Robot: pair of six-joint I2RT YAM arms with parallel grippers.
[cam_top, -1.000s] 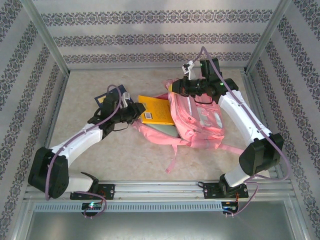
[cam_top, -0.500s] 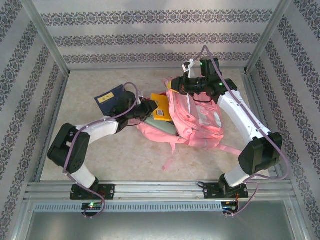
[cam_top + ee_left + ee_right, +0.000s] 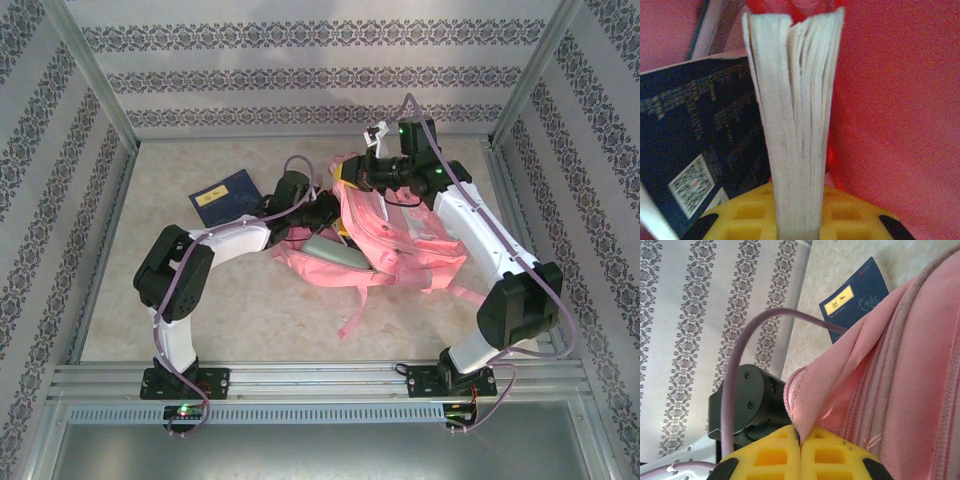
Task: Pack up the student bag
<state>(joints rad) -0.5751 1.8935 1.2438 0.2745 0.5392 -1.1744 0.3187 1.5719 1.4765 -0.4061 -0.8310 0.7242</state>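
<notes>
Student bag lies on the table right of centre, between the 2 arms, opening to the left; 1 loose book lies flat on the table left of it, apart. Left gripper is in the opening, clamped on a held book standing on edge, with a second book just left of it and bag fabric on its right. Right gripper is at the bag's far rim, pinched on the fabric edge.

The table is lying open along the near edge between the arms and along the far edge. The student bag is blocking the centre-right — its mouth is being plugged by the left gripper clamping a thick book — and a blue book is sitting toward the far-left corner.
</notes>
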